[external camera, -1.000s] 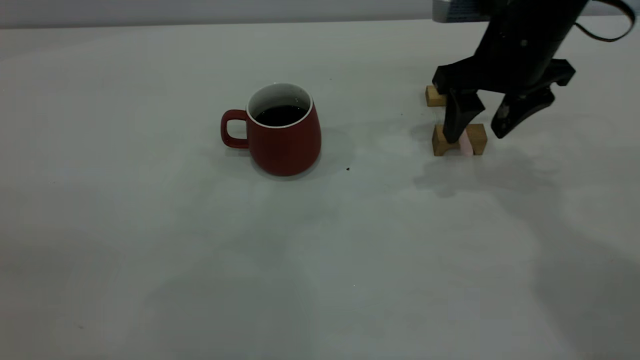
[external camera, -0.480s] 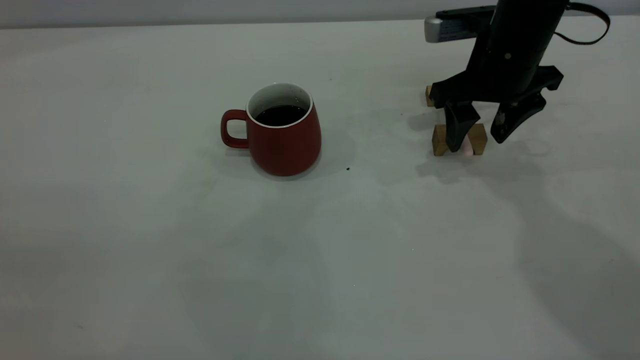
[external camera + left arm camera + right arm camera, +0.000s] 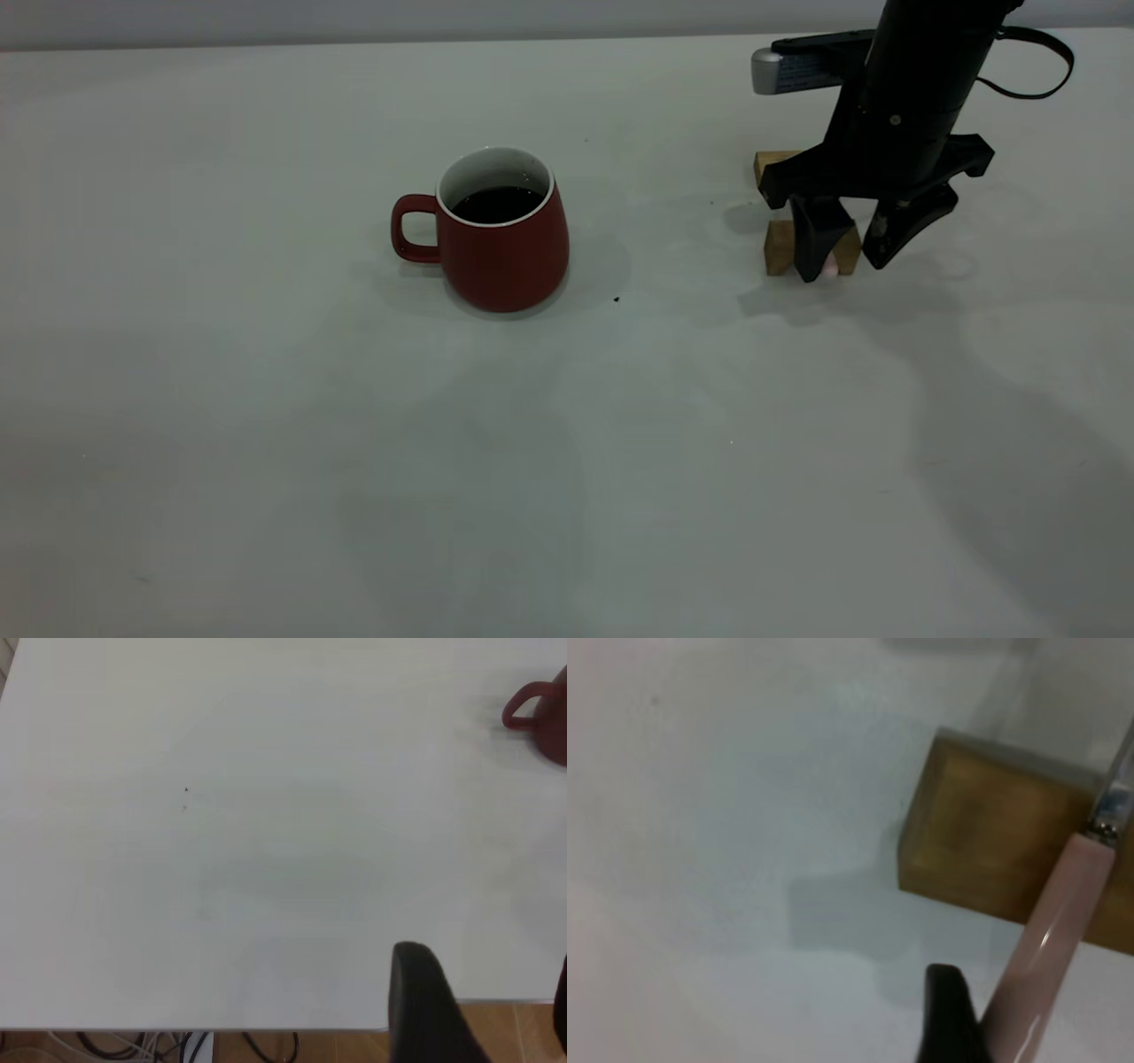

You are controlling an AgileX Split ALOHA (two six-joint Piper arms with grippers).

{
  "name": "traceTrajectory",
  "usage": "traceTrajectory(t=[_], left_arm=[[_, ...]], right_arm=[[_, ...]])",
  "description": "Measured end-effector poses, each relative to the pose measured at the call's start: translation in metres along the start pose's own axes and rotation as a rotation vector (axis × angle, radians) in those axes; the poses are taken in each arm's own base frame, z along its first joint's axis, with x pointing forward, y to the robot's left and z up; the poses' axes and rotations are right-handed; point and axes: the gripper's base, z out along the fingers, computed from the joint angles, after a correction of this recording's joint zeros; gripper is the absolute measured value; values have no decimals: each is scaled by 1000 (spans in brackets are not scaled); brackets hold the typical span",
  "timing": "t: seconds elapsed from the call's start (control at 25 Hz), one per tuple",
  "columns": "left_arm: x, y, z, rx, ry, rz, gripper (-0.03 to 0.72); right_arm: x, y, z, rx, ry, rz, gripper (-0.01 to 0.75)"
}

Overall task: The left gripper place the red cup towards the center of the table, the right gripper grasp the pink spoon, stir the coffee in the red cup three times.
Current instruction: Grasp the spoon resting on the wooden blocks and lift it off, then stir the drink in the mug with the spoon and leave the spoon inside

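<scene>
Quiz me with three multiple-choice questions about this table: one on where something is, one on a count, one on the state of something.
1. Where does the pink spoon lie?
A. Inside the red cup
B. Across a wooden block, under the right pincer
C. In the left pincer

2. How many wooden blocks show in the exterior view?
A. Two
B. Four
C. None

3. What state is the right pincer in?
A. Shut and lifted high
C. Out of sight
B. Open, lowered around the spoon's handle

Answers: 1 B, the right wrist view shows the spoon resting over the near wooden block. 2 A, that block and the far wooden block behind it. 3 B, its fingers stand apart either side of the handle, far from the red cup.
</scene>
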Motion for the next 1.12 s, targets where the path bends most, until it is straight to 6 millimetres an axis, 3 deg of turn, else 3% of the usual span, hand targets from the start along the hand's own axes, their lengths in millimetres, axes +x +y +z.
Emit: traceTrajectory(t=[0.28, 0.4, 0.52, 0.72, 0.88, 1.12], left_arm=[[0, 0, 0, 0, 0, 0, 426], [0, 0, 0, 0, 0, 0, 426], [0, 0, 0, 0, 0, 0, 426], [0, 0, 0, 0, 0, 0, 426], [0, 0, 0, 0, 0, 0, 426], [0, 0, 0, 0, 0, 0, 426]], right_arm=[[0, -2, 0, 17, 3, -14, 146], [0, -4, -5, 46, 14, -31, 145], [-3, -7, -24, 89, 10, -44, 145], [-12, 1, -79, 56, -64, 56, 145], [-15, 34, -113, -193, -100, 258, 145], [-21, 95, -129, -583, -85, 501, 145]])
